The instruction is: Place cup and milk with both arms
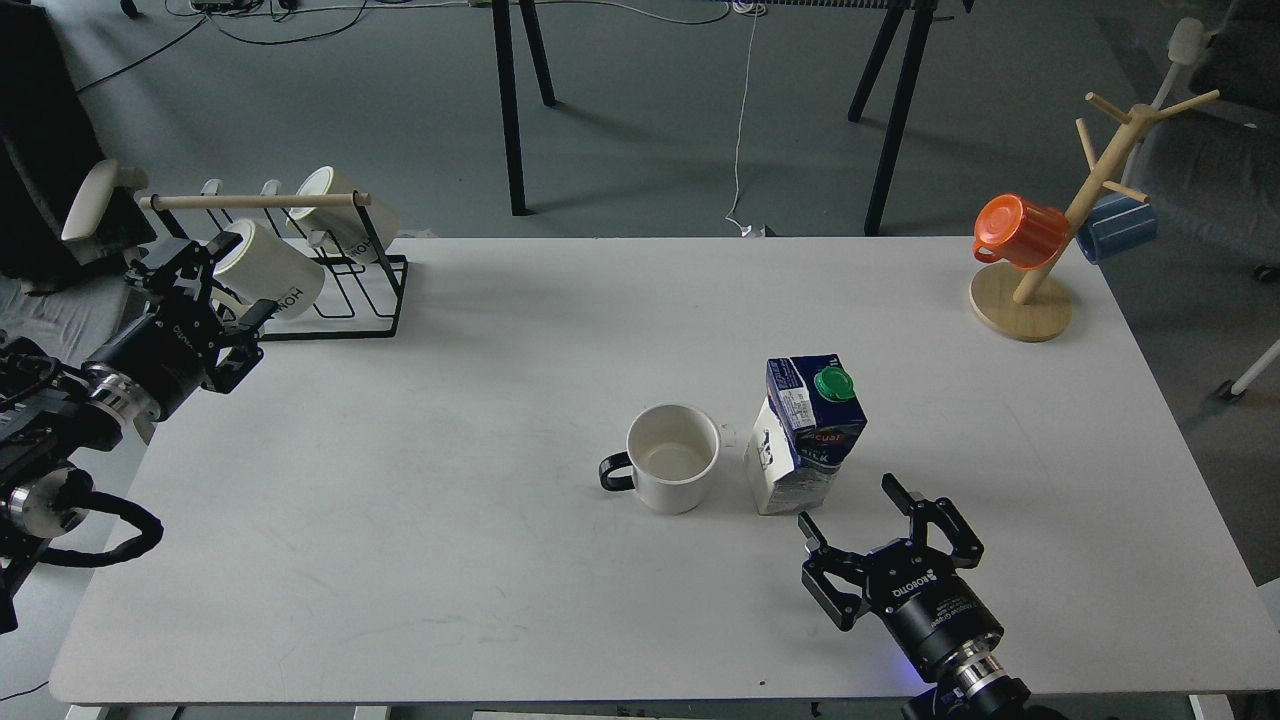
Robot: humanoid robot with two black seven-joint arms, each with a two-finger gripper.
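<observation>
The white cup (673, 457) with a black handle stands upright near the table's middle, handle pointing left. The blue and white milk carton (807, 430) with a green cap stands upright just right of it, a small gap between them. My right gripper (860, 512) is open and empty, a little in front of and to the right of the carton, not touching it. My left gripper (218, 290) is open and empty at the table's far left edge, beside the mug rack and far from the cup.
A black wire rack (340, 290) with cream mugs (268, 268) stands at the back left. A wooden mug tree (1040, 270) with an orange cup (1020, 232) and a blue cup (1117, 228) stands at the back right.
</observation>
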